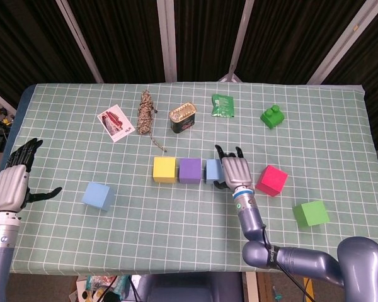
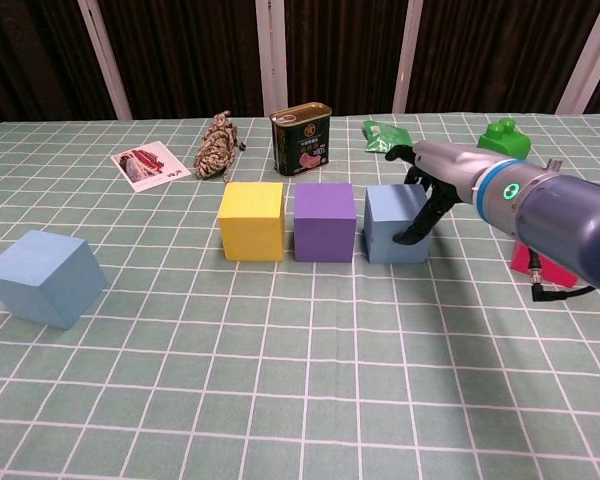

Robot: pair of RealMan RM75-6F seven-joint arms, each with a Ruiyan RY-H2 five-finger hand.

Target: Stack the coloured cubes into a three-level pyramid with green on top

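Observation:
A yellow cube (image 1: 165, 169) and a purple cube (image 1: 190, 170) stand side by side mid-table. A light blue cube (image 1: 213, 170) sits just right of the purple one (image 2: 325, 221) with a narrow gap. My right hand (image 1: 236, 170) is at this blue cube's (image 2: 392, 222) right side, its thumb at the front face and its fingers (image 2: 423, 215) at the back, holding nothing. A second blue cube (image 1: 99, 195) lies at the front left. A red cube (image 1: 272, 180) and the green cube (image 1: 311, 213) sit to the right. My left hand (image 1: 12, 182) hovers open at the left table edge.
Along the back stand a tin can (image 1: 182, 119), a coil of rope (image 1: 145, 113), a picture card (image 1: 115, 122), a green packet (image 1: 223, 106) and a green toy (image 1: 273, 116). The checked cloth reaches the front edge.

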